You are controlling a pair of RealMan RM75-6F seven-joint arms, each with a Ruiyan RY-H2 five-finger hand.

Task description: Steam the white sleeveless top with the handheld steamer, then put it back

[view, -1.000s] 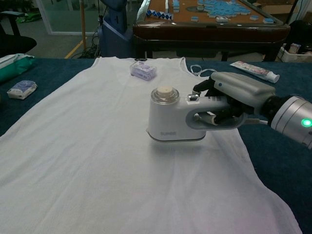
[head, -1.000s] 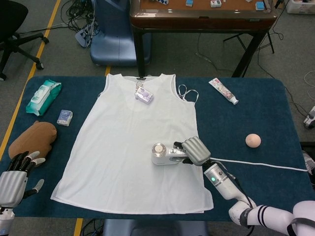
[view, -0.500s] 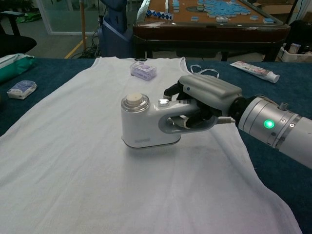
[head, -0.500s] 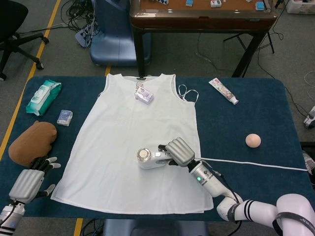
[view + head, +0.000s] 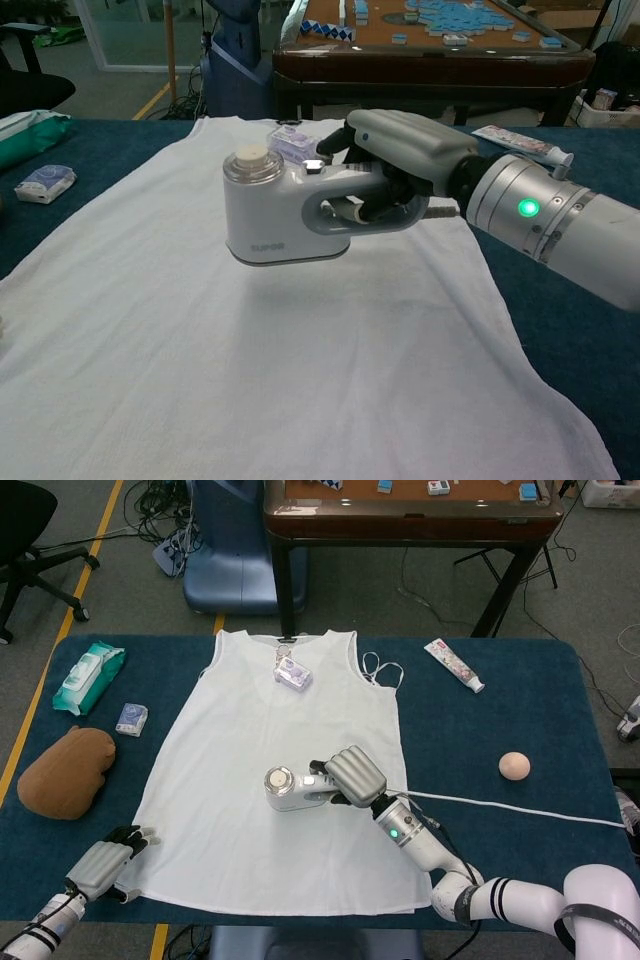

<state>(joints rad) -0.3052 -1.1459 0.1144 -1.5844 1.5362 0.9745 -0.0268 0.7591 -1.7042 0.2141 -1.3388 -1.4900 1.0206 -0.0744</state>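
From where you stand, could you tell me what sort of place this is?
Probably a robotics lab or office workspace: loose cables across grey carpet, an office chair and a wooden game table behind the blue-covered table.

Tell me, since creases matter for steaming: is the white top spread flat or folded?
Spread flat. The white top lies open on the table, both side edges and hem visible, no folds.
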